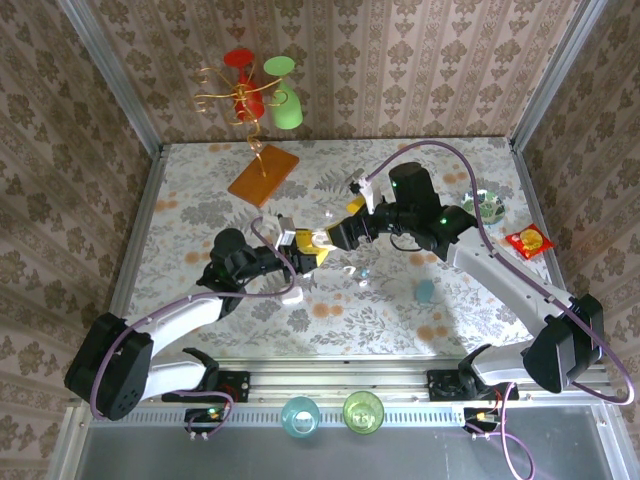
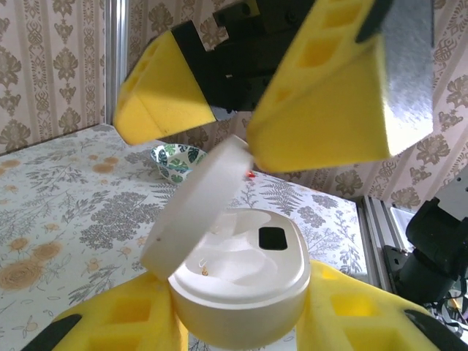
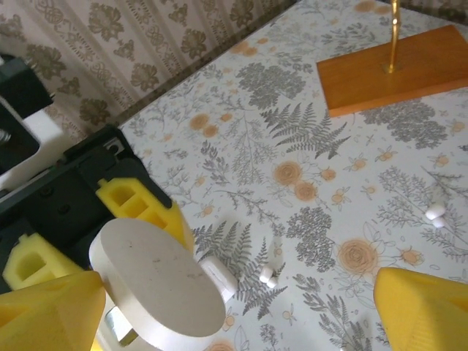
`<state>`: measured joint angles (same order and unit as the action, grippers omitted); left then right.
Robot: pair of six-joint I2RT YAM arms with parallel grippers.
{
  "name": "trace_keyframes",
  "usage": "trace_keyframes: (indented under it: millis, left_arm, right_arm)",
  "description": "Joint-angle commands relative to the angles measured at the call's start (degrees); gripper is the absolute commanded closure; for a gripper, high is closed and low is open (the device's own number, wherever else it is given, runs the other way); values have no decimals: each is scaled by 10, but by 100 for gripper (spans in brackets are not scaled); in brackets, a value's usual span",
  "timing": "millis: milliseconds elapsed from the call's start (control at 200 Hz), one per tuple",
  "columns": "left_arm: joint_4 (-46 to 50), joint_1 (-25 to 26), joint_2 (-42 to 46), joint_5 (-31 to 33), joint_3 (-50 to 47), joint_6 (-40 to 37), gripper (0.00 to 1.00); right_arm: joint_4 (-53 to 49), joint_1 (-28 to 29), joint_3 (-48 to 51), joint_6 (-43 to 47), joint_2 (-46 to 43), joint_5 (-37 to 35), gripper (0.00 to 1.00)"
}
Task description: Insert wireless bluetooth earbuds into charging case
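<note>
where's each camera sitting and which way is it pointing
top external: above and behind the arm bases, looking down at the table; both arms, left gripper and right gripper show.
left wrist: on the left arm, looking across the table; own fingers grip the open charging case.
right wrist: on the right arm, looking down; own fingers spread above its lid, earbuds beyond.
all three share the charging case.

Smooth matt white plastic case point(image 2: 241, 289); porous yellow foam pads point(image 2: 322, 110)
</note>
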<state>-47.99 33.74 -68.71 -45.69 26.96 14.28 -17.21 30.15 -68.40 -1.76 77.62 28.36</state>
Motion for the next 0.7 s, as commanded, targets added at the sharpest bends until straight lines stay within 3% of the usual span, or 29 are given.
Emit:
trace_keyframes:
  millis: [0, 210, 695]
  left_arm:
    - [-47, 5, 10, -32, 0, -16, 71]
    - [-62, 5, 14, -35, -4, -9, 71]
    - [-73, -2, 9, -25, -6, -9, 71]
  right_arm:
    - [5, -5, -12, -15, 4, -31, 5]
    - [7, -5, -18, -19, 6, -33, 5]
    - [30, -6, 21, -3, -45, 63, 3]
